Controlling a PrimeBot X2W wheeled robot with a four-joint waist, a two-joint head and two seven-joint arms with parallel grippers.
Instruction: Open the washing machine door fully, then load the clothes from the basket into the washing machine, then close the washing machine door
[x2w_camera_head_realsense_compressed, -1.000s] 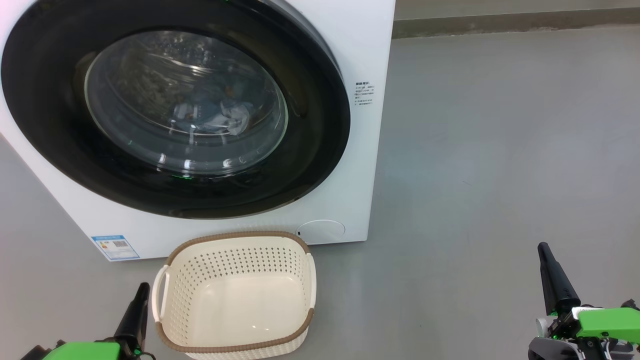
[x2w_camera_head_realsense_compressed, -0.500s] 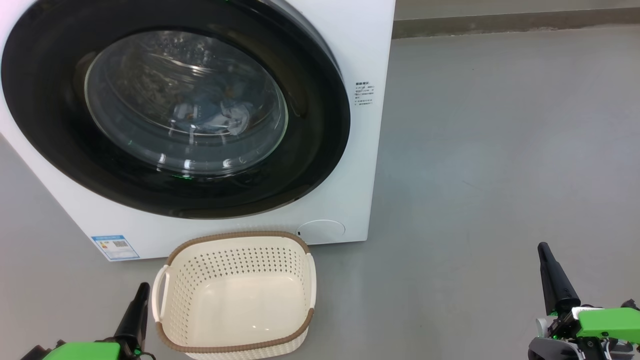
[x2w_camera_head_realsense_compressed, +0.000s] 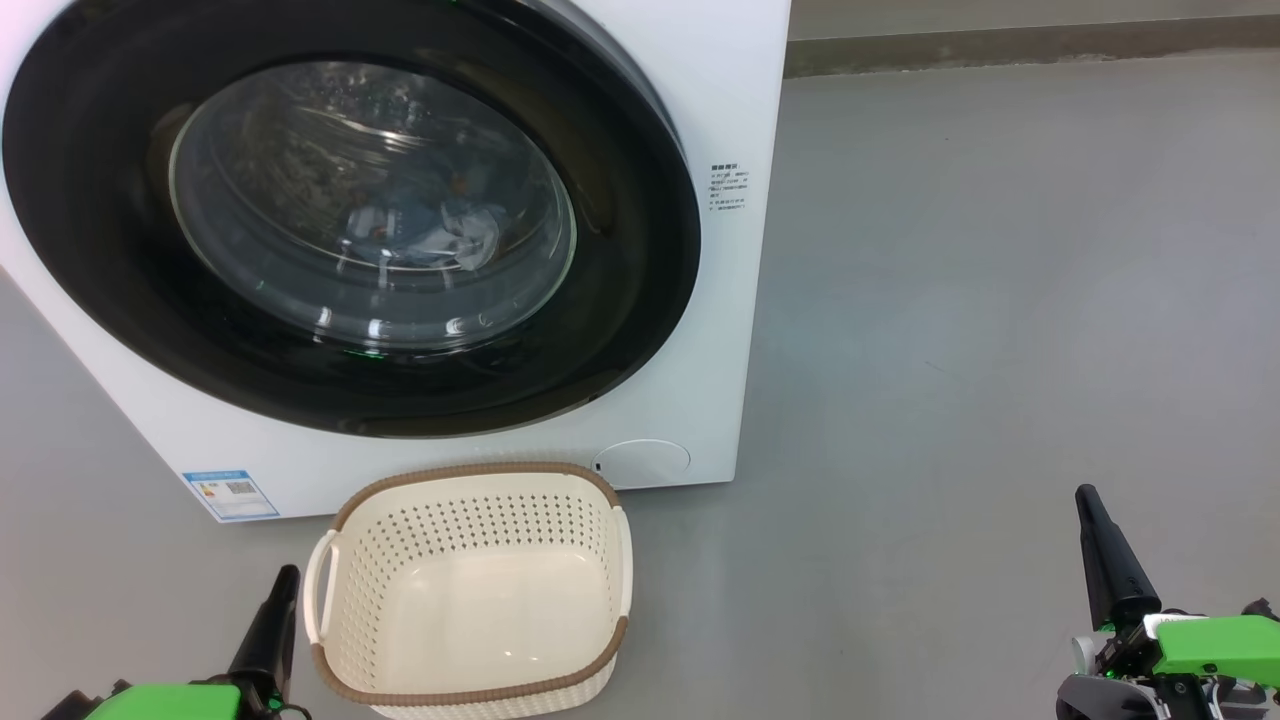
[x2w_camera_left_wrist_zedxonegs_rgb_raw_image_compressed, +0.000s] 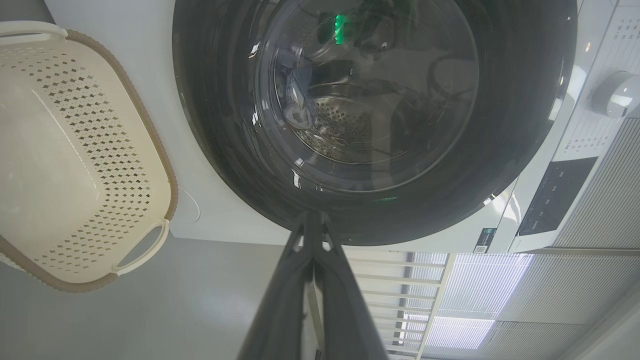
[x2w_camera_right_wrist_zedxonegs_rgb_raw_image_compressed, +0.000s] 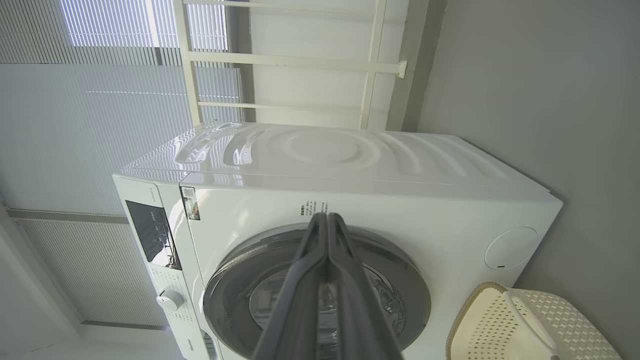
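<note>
Nothing's budged in the last second. Left gripper (x2w_camera_head_realsense_compressed: 286, 578) and right gripper (x2w_camera_head_realsense_compressed: 1086, 500) both sit pinched closed, holding nothing. Washing machine door (x2w_camera_head_realsense_compressed: 100, 250) is closed, clothes (x2w_camera_head_realsense_compressed: 440, 225) are behind its glass, and the basket (x2w_camera_head_realsense_compressed: 470, 470) sits empty near me. Looks done to me.

Black washing machine door (x2w_camera_head_realsense_compressed: 630, 300) shut — blue clothes (x2w_camera_head_realsense_compressed: 450, 225) behind its glass, cream basket (x2w_camera_head_realsense_compressed: 470, 694) empty in front.

L gripper (x2w_camera_head_realsense_compressed: 286, 582) near left, fingers pressed together, pointing to far side, nothing held; R gripper (x2w_camera_head_realsense_compressed: 1087, 498) near right, same cond., tips leaning slightly left.
</note>
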